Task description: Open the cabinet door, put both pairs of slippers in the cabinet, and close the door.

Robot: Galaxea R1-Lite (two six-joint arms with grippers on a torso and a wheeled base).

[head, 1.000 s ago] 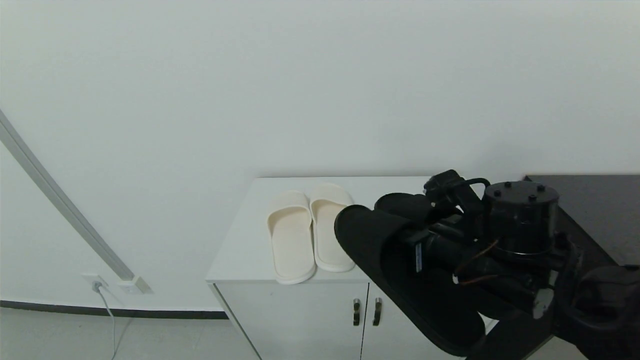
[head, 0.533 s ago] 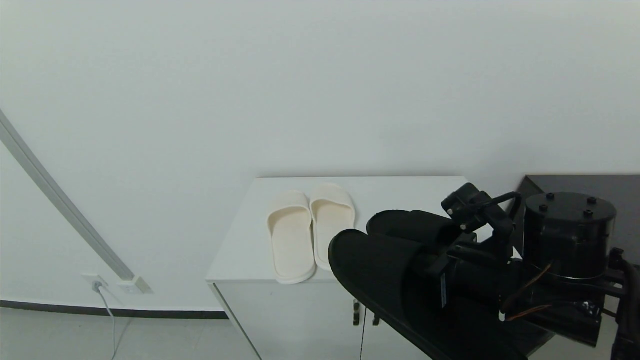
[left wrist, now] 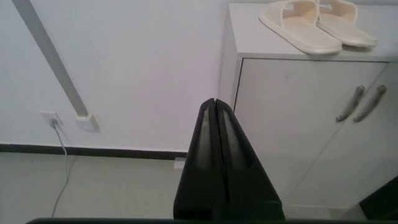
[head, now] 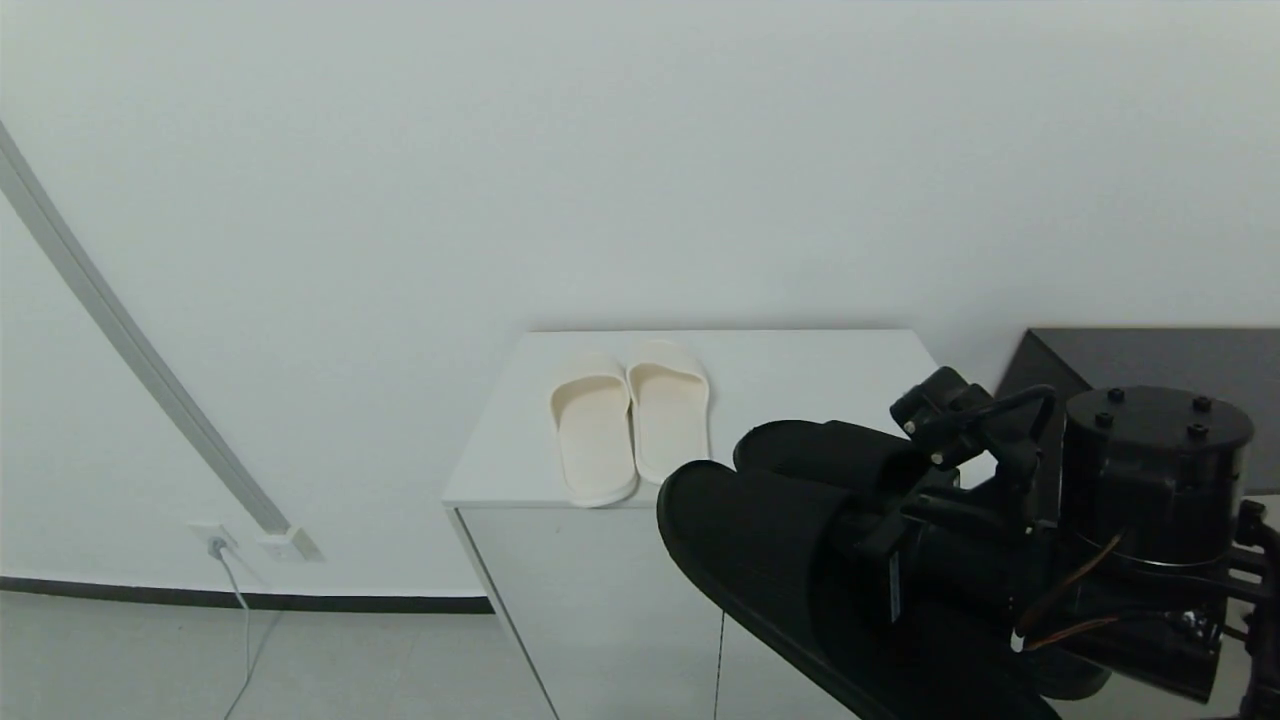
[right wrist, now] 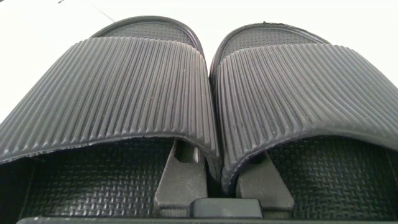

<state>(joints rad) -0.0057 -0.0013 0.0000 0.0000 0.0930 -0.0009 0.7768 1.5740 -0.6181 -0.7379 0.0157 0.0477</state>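
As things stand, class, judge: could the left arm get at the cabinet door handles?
Probably yes. The left gripper, shut and empty, faces the cabinet front, and nothing stands between it and the handles; it would have to open first.

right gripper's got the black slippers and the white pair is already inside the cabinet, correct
Not quite. The right gripper does hold the black slippers, but the white pair lies on top of the cabinet, not inside it, as the head view shows.
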